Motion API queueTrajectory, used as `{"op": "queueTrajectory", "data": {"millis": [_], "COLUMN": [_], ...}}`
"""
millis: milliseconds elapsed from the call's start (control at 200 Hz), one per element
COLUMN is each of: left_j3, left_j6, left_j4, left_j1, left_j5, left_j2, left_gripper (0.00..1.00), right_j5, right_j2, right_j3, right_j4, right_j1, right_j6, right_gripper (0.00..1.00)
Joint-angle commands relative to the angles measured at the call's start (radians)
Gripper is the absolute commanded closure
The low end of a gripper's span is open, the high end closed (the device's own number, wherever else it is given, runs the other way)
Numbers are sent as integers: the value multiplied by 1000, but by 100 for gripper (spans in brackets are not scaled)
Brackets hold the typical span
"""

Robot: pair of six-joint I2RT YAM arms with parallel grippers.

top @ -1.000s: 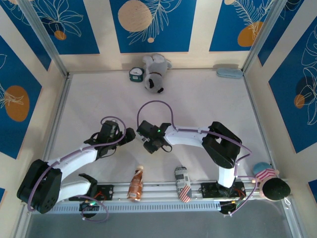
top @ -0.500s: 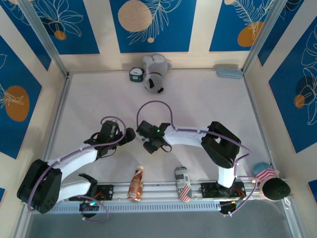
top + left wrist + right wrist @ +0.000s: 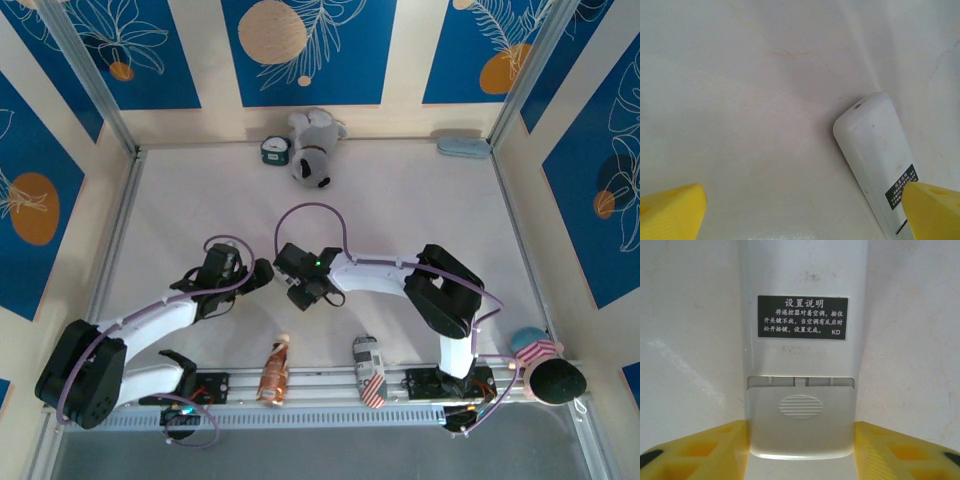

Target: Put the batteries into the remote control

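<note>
Remote control [image 3: 802, 340]: face down on the table [image 3: 740, 90], black label up
Right pincer [image 3: 800, 442]: clenched on its battery cover [image 3: 801, 422] end, one finger each side
Left pincer [image 3: 802, 212]: released, spread wide, one finger over the remote's labelled part

The remote control [image 3: 802, 315] runs off the right wrist view's top.

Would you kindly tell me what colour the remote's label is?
The label is black with white text; right wrist view.
</note>
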Motion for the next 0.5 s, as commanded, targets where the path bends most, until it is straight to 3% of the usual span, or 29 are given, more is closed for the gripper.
{"op": "queueTrajectory", "data": {"millis": [0, 95, 495], "left_j3": [-12, -10, 7], "left_j6": [-7, -8, 9], "left_j4": [14, 14, 22], "left_j1": [13, 14, 13], "left_j5": [20, 20, 32], "left_j2": [-1, -2, 28], "left_gripper": [0, 0, 0], "right_j5": [-5, -5, 6], "right_j2": [21, 10, -68], "right_j3": [28, 24, 8], "right_j4": [3, 8, 25], "right_j1": [-7, -7, -11], "right_j6": [17, 18, 61], "right_gripper": [38, 32, 28]}}
